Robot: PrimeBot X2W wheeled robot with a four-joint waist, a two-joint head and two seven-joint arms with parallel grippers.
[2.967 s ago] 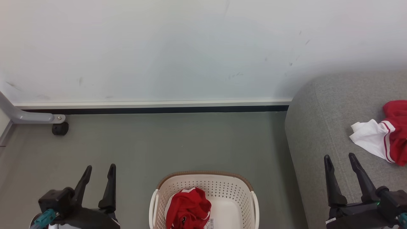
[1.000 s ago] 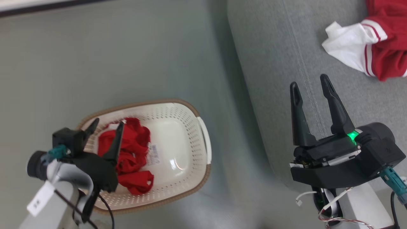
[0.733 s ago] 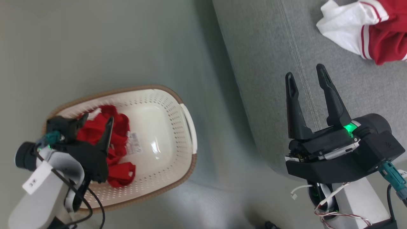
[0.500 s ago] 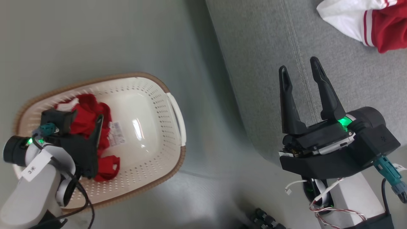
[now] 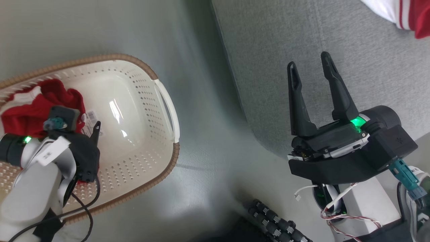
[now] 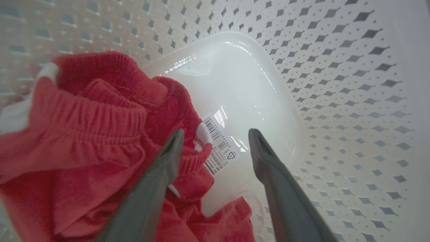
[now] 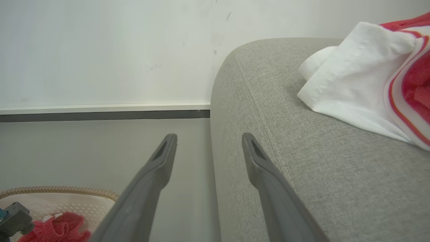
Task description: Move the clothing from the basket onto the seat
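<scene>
**Q:** What is the left end effector doing?

**A:** The left end effector (image 6: 215, 134) is spread wide and holds nothing. It points down inside the basket (image 6: 336, 84). In the left wrist view, one dark finger lies over the edge of the plain red garment (image 6: 100, 127). The other lies over the glossy basket bottom. A barcode sticker (image 6: 220, 144) shows between the two tips. I cannot tell whether either finger touches the cloth.

**Q:** How does that garment lie?

**A:** It is crumpled against one end of the basket. A ribbed elastic band is uppermost, and a little white shows at its far edge.

**Q:** And the right end effector?

**A:** The right end effector (image 5: 308, 62) is wide apart too, and empty. In its wrist view, one finger is over the floor (image 5: 208, 101) and the other over the edge of the seat (image 5: 268, 50). A green light (image 5: 356, 120) glows at its base.

**Q:** Where is the other piece of clothing?

**A:** The red and white garment (image 7: 362, 84) lies on the grey seat, beyond the right fingers and well apart from them. Its white panel, edged with thin stripes, faces that wrist camera.

**Q:** How do the basket and seat stand?

**A:** The cream basket with its brown rim stands on the grey-green floor beside the seat. A strip of floor lies between them. A pale wall (image 7: 100, 50) rises behind.
</scene>
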